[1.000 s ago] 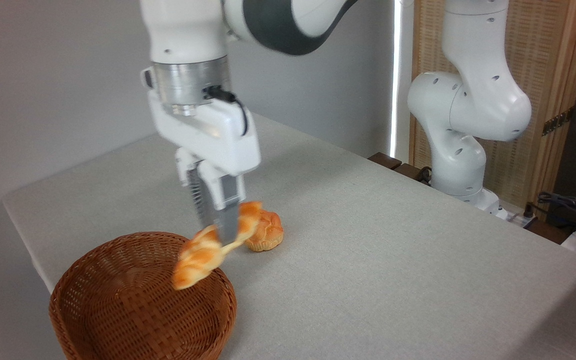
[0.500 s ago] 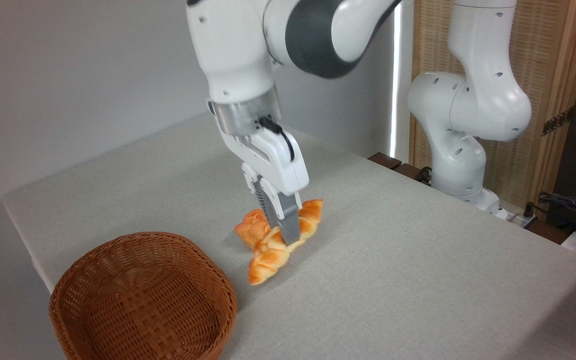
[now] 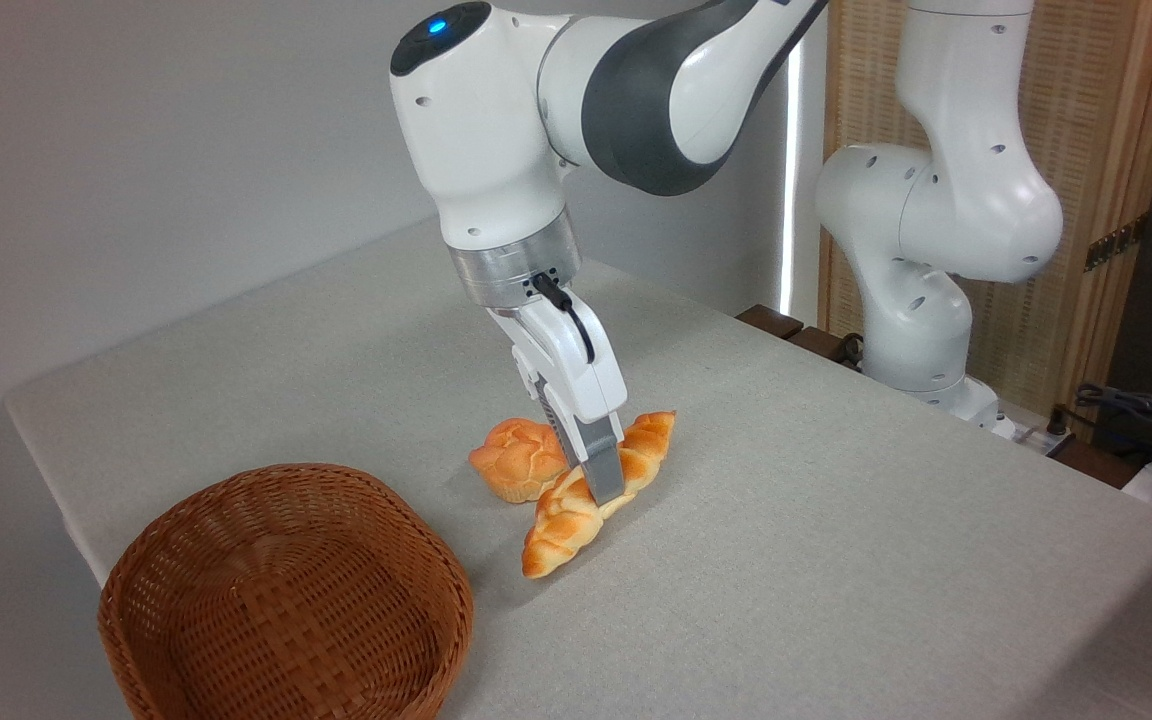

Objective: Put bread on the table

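Moving bread (image 3: 576, 510) rightward, lower, past basket (image 3: 286, 590)

The gripper (image 3: 604, 490) is tilted down over the middle of the braided bread (image 3: 596, 496), fingers pinched on it, so the loaf's centre is blocked from above. Just to its left, touching or nearly so, sits the round bun (image 3: 519, 471), which closes off that side. The wicker basket (image 3: 286, 600) stands near the front left corner, its rim a little way from the loaf's lower tip, leaving a narrow lane of cloth between them. To the right and front of the loaf the table (image 3: 836, 520) lies open and wide. The back left stretch is bare too. The arm's base (image 3: 921, 330) stands off the far right edge.
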Robot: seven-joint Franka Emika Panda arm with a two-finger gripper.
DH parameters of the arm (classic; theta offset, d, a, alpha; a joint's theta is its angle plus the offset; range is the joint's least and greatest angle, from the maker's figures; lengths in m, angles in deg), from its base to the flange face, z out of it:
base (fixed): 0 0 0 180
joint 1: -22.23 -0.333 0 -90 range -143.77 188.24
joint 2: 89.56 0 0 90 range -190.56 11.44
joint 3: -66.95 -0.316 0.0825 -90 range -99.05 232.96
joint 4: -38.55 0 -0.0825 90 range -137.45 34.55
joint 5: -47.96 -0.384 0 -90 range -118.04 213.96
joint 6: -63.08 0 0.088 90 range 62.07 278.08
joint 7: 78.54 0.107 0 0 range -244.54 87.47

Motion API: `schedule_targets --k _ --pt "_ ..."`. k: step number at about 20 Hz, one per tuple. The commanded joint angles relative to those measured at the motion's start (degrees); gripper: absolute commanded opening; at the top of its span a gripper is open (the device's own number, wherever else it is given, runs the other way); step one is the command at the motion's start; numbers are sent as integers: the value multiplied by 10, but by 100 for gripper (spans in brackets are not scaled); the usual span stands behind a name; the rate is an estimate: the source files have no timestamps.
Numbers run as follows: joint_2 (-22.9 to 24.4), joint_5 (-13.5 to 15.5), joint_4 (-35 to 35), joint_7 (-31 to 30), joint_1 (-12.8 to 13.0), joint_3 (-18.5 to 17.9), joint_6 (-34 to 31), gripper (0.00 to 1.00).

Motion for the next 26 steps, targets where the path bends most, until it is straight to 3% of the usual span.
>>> schedule_targets --k 1,16,20,26 --pt "6 4 -5 12 5 -6 4 100" --pt "11 13 26 -2 4 -6 -14 100" --pt "6 50 134 -78 1 -4 -84 100" --pt "1 55 203 -163 1 3 -88 100"
